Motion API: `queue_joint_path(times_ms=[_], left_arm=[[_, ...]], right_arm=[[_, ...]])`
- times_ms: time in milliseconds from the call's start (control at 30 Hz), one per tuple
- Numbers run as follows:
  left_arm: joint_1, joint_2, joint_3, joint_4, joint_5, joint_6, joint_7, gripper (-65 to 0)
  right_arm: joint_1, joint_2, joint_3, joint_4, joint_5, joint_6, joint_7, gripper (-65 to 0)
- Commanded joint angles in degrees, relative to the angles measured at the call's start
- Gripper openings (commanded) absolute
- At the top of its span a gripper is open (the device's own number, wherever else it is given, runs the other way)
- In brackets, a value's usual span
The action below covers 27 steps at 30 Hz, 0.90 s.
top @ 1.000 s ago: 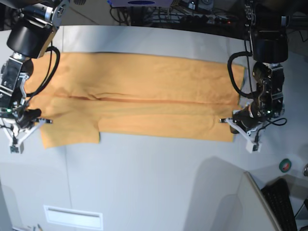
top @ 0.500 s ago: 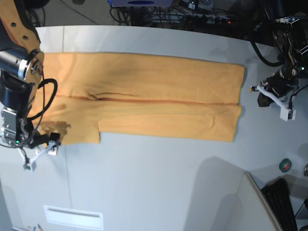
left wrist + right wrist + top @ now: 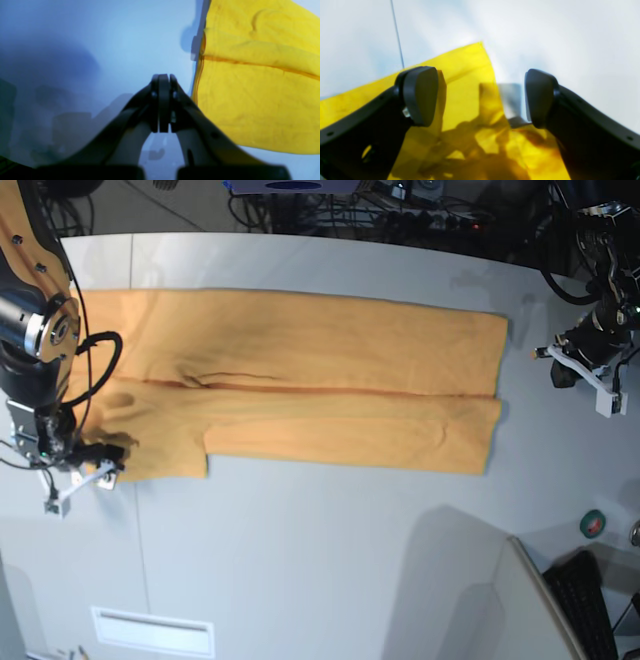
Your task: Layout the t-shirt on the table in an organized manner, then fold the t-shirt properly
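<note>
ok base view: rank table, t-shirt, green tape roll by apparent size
1. table
2. t-shirt
3. green tape roll, smallest by far, at the table's edge

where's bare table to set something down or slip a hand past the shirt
The widest bare patch is the near table, in front of the t-shirt's front edge. A narrower bare strip runs behind the shirt. Both short ends are crowded: the open right gripper at the sleeve corner, the shut left gripper just off the other end.
</note>
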Motion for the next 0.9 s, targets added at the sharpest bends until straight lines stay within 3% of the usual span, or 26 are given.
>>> queue_joint_path(times_ms=[0, 233, 300, 533, 733, 867], left_arm=[[-0.29, -0.92, -0.24, 1.21, -0.55, -0.41, -1.03, -65.0], [-0.12, -0.92, -0.42, 0.77, -0.55, -0.41, -0.94, -65.0], [0.59, -0.92, -0.24, 0.77, -0.55, -0.41, -0.94, -65.0], [0.85, -0.92, -0.15, 0.77, -0.55, -0.41, -0.94, -65.0], [0.67, -0.92, -0.15, 0.77, -0.55, -0.41, -0.94, -65.0], [0.59, -0.92, -0.07, 0.69, -0.20, -0.41, -0.94, -65.0]], right_arm=[[1.84, 0.74, -0.03, 0.21, 0.33, -0.31, 1.69, -13.5], [1.31, 0.66, -0.03, -1.46, 0.33, -0.40, 3.01, -14.9], [1.05, 0.48, -0.03, -1.28, 0.33, -0.40, 3.09, -23.1], [1.05, 0.39, -0.03, -1.28, 0.33, -0.40, 3.09, -65.0], [-1.15, -0.31, 0.23, 5.58, 0.33, -0.40, 2.48, -65.0], [-4.75, -1.81, 0.23, 17.36, 0.33, -0.14, -5.52, -65.0]])
